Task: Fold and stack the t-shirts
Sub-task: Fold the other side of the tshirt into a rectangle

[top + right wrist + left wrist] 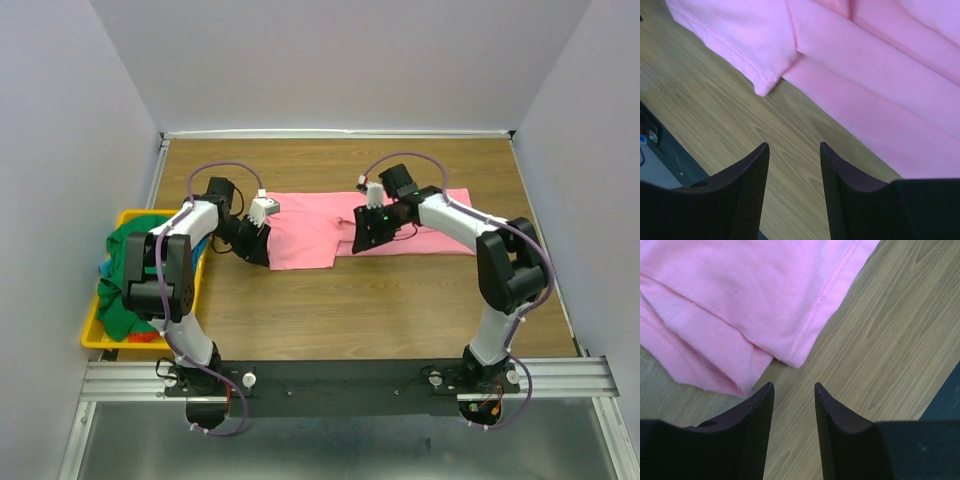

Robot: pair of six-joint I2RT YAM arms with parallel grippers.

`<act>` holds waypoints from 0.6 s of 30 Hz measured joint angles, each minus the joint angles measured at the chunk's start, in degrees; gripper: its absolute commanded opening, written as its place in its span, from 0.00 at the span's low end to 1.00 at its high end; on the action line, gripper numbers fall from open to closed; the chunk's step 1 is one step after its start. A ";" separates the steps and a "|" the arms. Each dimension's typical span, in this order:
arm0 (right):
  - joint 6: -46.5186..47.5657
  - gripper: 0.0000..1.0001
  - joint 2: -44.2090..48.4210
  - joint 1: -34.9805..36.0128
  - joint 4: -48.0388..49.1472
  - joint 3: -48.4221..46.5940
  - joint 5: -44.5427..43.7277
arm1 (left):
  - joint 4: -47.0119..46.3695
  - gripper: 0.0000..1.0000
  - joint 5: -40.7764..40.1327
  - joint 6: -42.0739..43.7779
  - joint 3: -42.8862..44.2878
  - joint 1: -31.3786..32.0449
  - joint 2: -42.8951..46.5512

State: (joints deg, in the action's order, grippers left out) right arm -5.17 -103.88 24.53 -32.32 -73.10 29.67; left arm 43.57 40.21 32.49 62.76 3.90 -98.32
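Note:
The pink t-shirt (320,225) lies partly folded across the middle of the wooden table. My left gripper (256,247) is open and empty at the shirt's left near corner; in the left wrist view the folded corner (790,357) lies just beyond the gripper (794,386). My right gripper (362,238) is open and empty at the shirt's near edge; in the right wrist view a folded flap (765,82) and the shirt's body (880,95) lie ahead of the gripper (794,145). A green t-shirt (125,270) with a bit of blue sits in the bin.
A yellow plastic bin (100,338) stands at the table's left edge, holding the green shirt and an orange bit (140,338). Grey walls enclose the table on three sides. A metal rail (340,375) runs along the near edge with the arm bases.

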 measured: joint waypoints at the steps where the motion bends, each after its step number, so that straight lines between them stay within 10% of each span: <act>1: -1.03 0.52 -0.55 0.98 1.27 0.33 -0.07 | 0.00 0.44 -0.02 0.02 0.00 0.33 -0.33; 18: -12.39 0.52 -10.93 7.26 11.28 -1.84 -1.68 | -2.78 0.40 -3.37 -2.19 -1.81 5.11 -3.43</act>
State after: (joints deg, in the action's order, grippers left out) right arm -17.56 -114.80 31.79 -21.04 -74.94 27.99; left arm 40.80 36.84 30.30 60.95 9.02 -101.75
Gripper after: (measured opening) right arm 0.519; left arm 0.410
